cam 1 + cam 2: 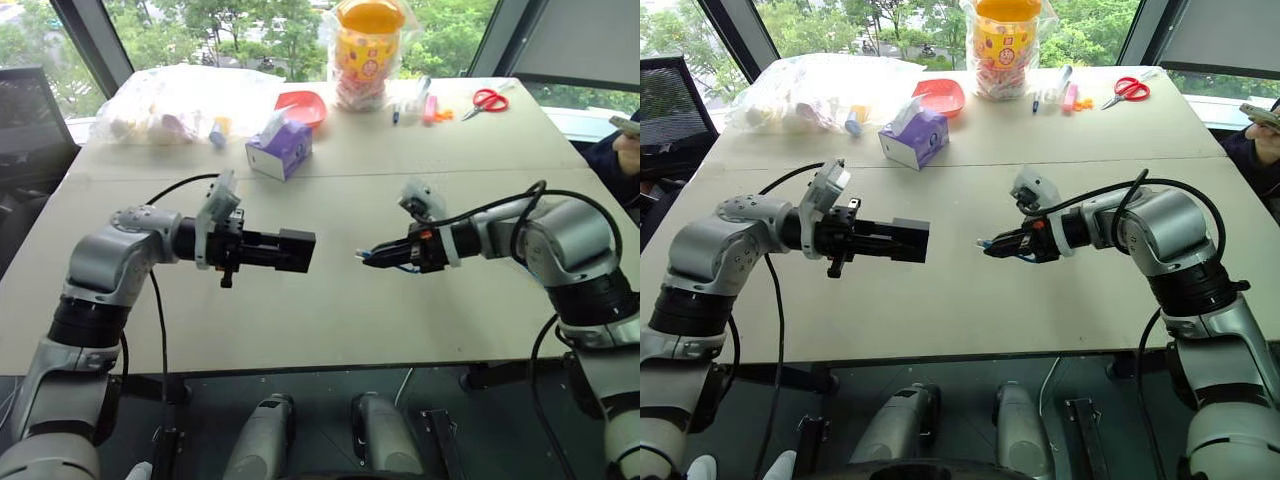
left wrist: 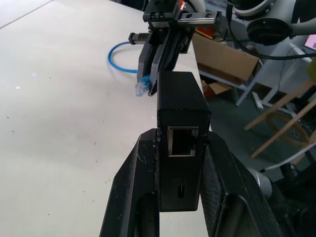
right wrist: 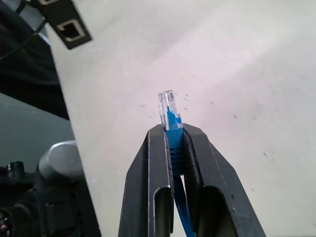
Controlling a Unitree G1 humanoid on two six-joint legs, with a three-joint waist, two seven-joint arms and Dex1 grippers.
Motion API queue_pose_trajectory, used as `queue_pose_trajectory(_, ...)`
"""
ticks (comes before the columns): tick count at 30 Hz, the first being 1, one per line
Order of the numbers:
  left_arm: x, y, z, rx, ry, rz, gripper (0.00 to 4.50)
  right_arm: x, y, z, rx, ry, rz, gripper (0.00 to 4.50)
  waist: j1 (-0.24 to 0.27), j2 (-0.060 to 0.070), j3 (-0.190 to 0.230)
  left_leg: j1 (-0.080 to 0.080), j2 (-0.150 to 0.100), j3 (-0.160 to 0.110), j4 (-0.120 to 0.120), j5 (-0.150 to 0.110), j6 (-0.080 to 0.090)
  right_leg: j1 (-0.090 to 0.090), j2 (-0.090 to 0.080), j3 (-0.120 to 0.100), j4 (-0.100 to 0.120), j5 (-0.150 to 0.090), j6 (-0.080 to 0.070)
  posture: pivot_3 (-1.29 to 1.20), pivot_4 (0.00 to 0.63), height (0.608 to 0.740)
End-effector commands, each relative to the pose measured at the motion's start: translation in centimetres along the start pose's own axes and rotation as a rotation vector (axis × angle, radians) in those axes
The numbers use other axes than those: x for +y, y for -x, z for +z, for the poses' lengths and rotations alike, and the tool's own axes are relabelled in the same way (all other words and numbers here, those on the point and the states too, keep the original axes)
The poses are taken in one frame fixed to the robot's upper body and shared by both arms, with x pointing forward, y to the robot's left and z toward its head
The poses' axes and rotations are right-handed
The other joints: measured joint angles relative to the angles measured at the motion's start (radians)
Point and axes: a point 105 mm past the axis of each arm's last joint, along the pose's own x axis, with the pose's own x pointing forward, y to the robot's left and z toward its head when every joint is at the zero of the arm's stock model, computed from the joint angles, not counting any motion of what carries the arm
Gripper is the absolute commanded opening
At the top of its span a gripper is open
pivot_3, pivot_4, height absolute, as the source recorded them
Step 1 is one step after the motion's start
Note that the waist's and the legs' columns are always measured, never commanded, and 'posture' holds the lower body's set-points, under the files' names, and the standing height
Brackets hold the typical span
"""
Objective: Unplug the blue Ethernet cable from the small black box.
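Both arms are reaching in over the near edge of the table (image 1: 330, 330), facing each other above its bare front half. On the left, the left gripper (image 1: 285, 251) is clamping the black box (image 1: 296, 250) between its fingers (image 2: 131, 187), holding it up off the surface and pointing it toward the right arm. Seen from the left wrist, the box is sitting upright between the two pads with its port facing the camera, and nothing is sitting in that port. Across a clear gap, the right gripper (image 1: 372, 257) is pinching the blue cable (image 3: 173, 131) just behind its clear plug (image 3: 167, 104), fingers (image 3: 150, 168) closed narrow on the cord. That plug is sticking out past the fingertips, free in the air and aiming toward the box, well apart from it. A loop of the cable is trailing behind the right gripper, showing from the left wrist as a blue curve above the table.

Farther back, a purple tissue box (image 1: 281, 148) is standing near the middle of the table. Behind it a red bowl (image 1: 301, 106), a clear bag (image 1: 180, 100) of small items and a yellow-lidded jar (image 1: 368, 50) are lining the far edge, with pens (image 1: 425, 105) and red scissors (image 1: 489, 100) lying to the right. A person's hand (image 1: 630, 140) holding a phone is showing at the right edge.
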Motion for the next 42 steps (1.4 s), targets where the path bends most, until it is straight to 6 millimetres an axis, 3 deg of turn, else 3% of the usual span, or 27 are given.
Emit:
queue_pose_trajectory(1, 0.8, 0.7, -0.5, 0.034, -0.083, 0.070, 0.48, -3.5, 1.1, 2.0, -0.140, 0.107, -0.225, 0.02, -0.002, 0.000, 0.000, 0.000, 0.000, 0.000, 0.000, 0.000, 0.000, 0.000, 0.000, 0.000, 0.000, 0.000, 0.000, 0.00, 0.150, 0.740)
queue_pose_trajectory(5, 2.8, -1.0, -1.8, 0.024, -0.169, 0.188, 0.48, -9.4, 1.7, 2.9, -0.235, 0.071, -0.571, 0.02, 0.002, 0.000, 0.000, 0.000, 0.000, 0.002, 0.000, 0.000, 0.000, 0.000, 0.000, 0.001, 0.001, 0.001, -0.001, 0.00, 0.150, 0.740)
queue_pose_trajectory(8, 4.1, -2.3, -2.2, -0.022, -0.187, 0.264, 0.48, -11.3, 1.8, 2.7, -0.269, -0.004, -0.675, 0.02, 0.011, 0.000, 0.000, -0.002, -0.001, 0.001, 0.001, 0.001, 0.000, -0.001, 0.000, 0.001, 0.000, 0.001, -0.001, 0.00, 0.150, 0.740)
queue_pose_trajectory(9, 4.5, -2.9, -2.3, -0.046, -0.192, 0.278, 0.48, -11.5, 1.7, 2.7, -0.275, -0.024, -0.681, 0.42, 0.012, 0.000, 0.000, -0.002, -0.001, 0.001, 0.001, 0.001, 0.000, -0.001, 0.000, 0.001, 0.000, 0.001, 0.000, 0.00, 0.150, 0.740)
queue_pose_trajectory(13, 6.4, -4.6, -2.3, -0.108, -0.225, 0.383, 0.48, -11.2, 1.3, 2.5, -0.301, -0.064, -0.677, 2.27, 0.014, 0.000, 0.000, -0.002, -0.002, 0.002, 0.000, 0.000, 0.000, -0.001, 0.000, 0.001, 0.000, 0.003, 0.003, 0.00, 0.150, 0.740)
queue_pose_trajectory(16, 8.2, -5.6, -3.0, -0.125, -0.235, 0.483, 0.48, -10.3, 2.4, 2.9, -0.360, -0.097, -0.686, 3.75, 0.016, 0.000, 0.000, -0.002, -0.002, 0.001, 0.000, 0.000, 0.000, -0.001, 0.000, 0.000, 0.001, 0.003, 0.003, 0.00, 0.150, 0.740)
queue_pose_trajectory(22, 9.8, -6.9, -4.0, -0.152, -0.255, 0.580, 0.48, -7.8, 2.9, 1.5, -0.382, -0.144, -0.678, 3.75, 0.021, 0.000, 0.000, -0.001, -0.002, 0.002, 0.002, 0.001, 0.000, -0.001, 0.000, 0.000, 0.002, 0.003, 0.004, 0.00, 0.150, 0.740)
queue_pose_trajectory(27, 10.3, -7.2, -7.1, -0.099, -0.211, 0.612, 0.48, -6.1, 2.9, -0.9, -0.356, -0.183, -0.693, 3.75, 0.024, 0.000, 0.000, -0.001, -0.001, 0.002, 0.002, 0.001, 0.000, -0.001, 0.000, 0.000, 0.002, 0.004, 0.004, 0.00, 0.150, 0.740)
queue_pose_trajectory(29, 10.4, -7.1, -7.9, -0.090, -0.191, 0.617, 1.55, -5.6, 2.8, -1.7, -0.332, -0.180, -0.699, 3.80, 0.024, 0.001, 0.000, 0.000, -0.001, 0.002, 0.003, 0.001, 0.000, 0.001, 0.001, 0.000, 0.003, 0.003, 0.004, 0.00, 0.150, 0.740)
queue_pose_trajectory(36, 10.2, -5.7, -8.2, -0.079, -0.167, 0.592, 4.48, -3.4, 3.0, -3.0, -0.295, -0.175, -0.630, 3.80, 0.019, 0.001, 0.000, 0.002, 0.000, 0.001, 0.007, 0.000, 0.000, 0.005, 0.001, -0.001, 0.003, 0.002, 0.001, 0.00, 0.150, 0.740)
queue_pose_trajectory(42, 8.3, -2.9, -6.0, -0.100, -0.171, 0.518, 4.48, 0.1, 3.7, -3.0, -0.259, -0.093, -0.479, 3.80, 0.003, 0.001, 0.000, 0.002, 0.000, -0.002, 0.006, -0.001, 0.002, 0.004, 0.001, -0.001, 0.003, 0.002, 0.002, 0.00, 0.150, 0.740)
